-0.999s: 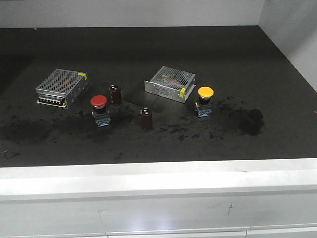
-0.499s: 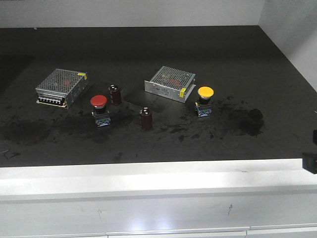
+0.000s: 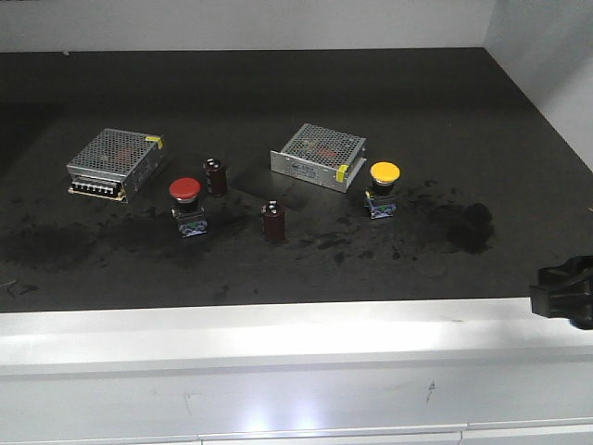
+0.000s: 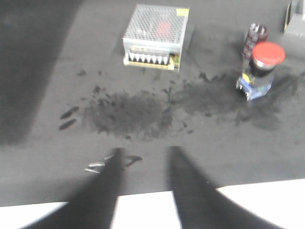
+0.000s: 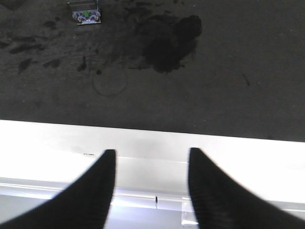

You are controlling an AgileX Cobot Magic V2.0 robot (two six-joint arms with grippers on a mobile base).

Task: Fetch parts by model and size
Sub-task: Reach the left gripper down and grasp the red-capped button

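Front-facing exterior view: right gripper (image 3: 560, 291) had come into frame at the right edge, over the pale front lip (image 3: 278, 329) of the bench. A second earlier it was absent; half a second earlier only a sliver showed. Nothing on the black tabletop (image 3: 278, 83) had shifted.

Red-capped switch (image 3: 185, 206) stood left of centre, just beside a brown capacitor (image 3: 216, 176) and near the left mesh box (image 3: 116, 163). Yellow-capped switch (image 3: 384, 188) stood right of centre, just beside the corner of the second mesh box (image 3: 320, 156).

Right wrist view: fingers spread, nothing between them, the yellow-capped switch's base only just in frame at the top edge — well apart. Left wrist view: left gripper (image 4: 145, 157) likewise spread and empty, with the red-capped switch ahead and to its right.

Judgement: approach only just begun, the right arm likely bound for the yellow-capped switch — neither part fetched yet.
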